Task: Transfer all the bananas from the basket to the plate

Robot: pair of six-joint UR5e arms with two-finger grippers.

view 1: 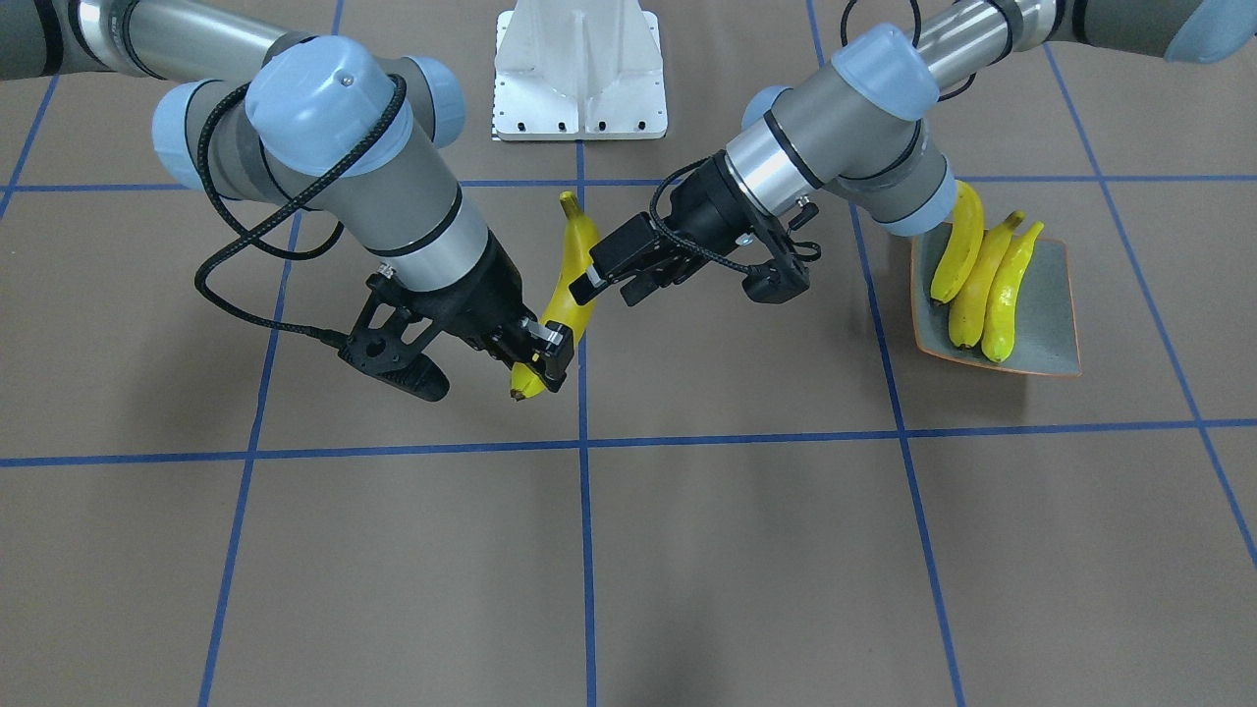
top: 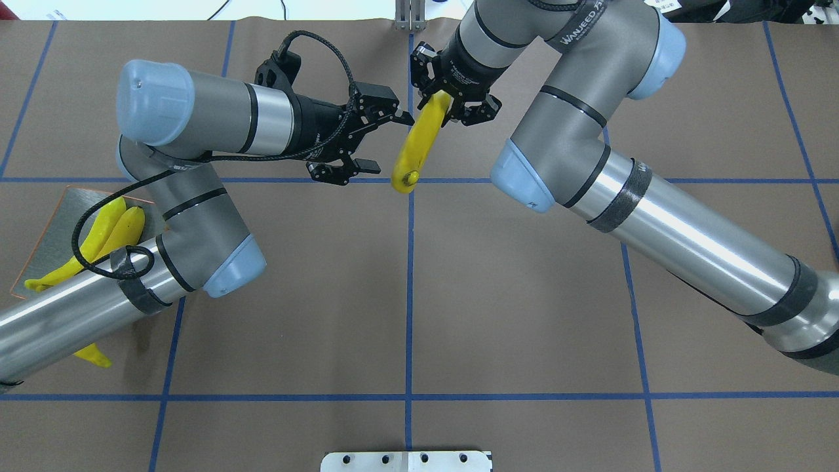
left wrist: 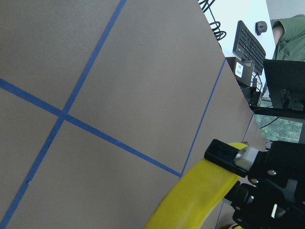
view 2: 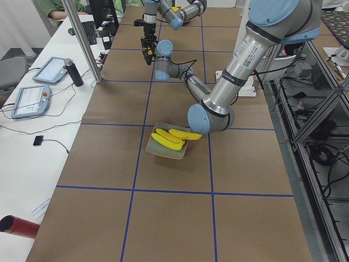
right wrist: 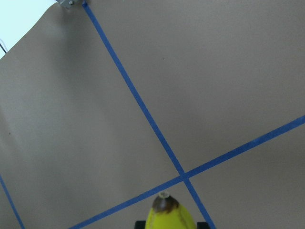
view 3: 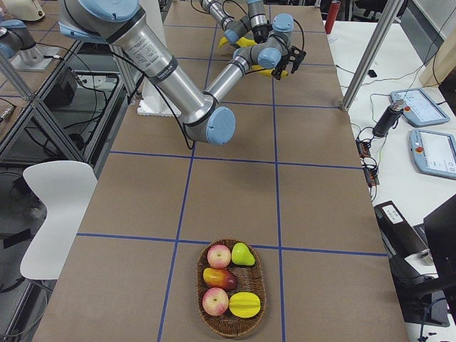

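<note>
Plate (view 1: 1046,295) robot's L, basket (view 3: 231,331) far R.
3 bananas (view 1: 982,285) on plate; 4th banana (view 1: 574,270) above table (view 1: 687,550) ctr.

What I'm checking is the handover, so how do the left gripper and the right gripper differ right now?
The right gripper is shut on the banana; the left gripper is open and holds nothing. The right gripper grips near one end of the banana; the left gripper sits beside its middle. Both are black two-finger grippers raised off the table, close together.
</note>
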